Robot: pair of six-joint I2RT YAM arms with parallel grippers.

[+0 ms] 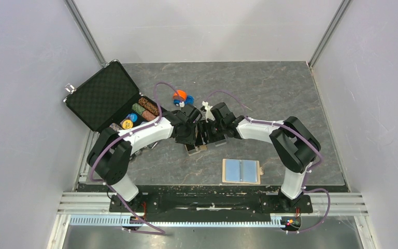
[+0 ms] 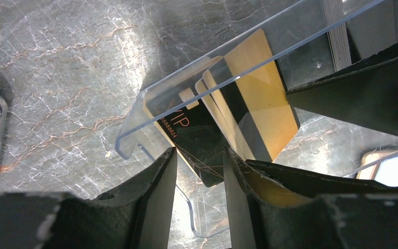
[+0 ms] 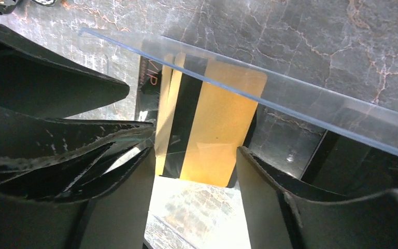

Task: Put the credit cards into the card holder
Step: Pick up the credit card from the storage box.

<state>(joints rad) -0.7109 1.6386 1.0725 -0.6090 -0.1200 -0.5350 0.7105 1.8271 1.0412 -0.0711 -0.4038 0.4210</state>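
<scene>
Well, gold and black credit cards [image 3: 217,124] sit in the clear box [image 3: 342,122], not the card holder [image 1: 241,182]; left gripper [image 2: 199,171] spread, right gripper [image 3: 196,171] hard to tell.

The grey, marble-veined table [image 1: 290,104] is carrying only a handful of things. A black case [image 1: 103,96] is lying open at the back left corner, its lid leaning out over the edge. An orange and blue object is sitting just right of it. A clear box [image 2: 150,111] is resting mid-table. The card holder [image 1: 241,171] is lying spread open near the front edge.
</scene>
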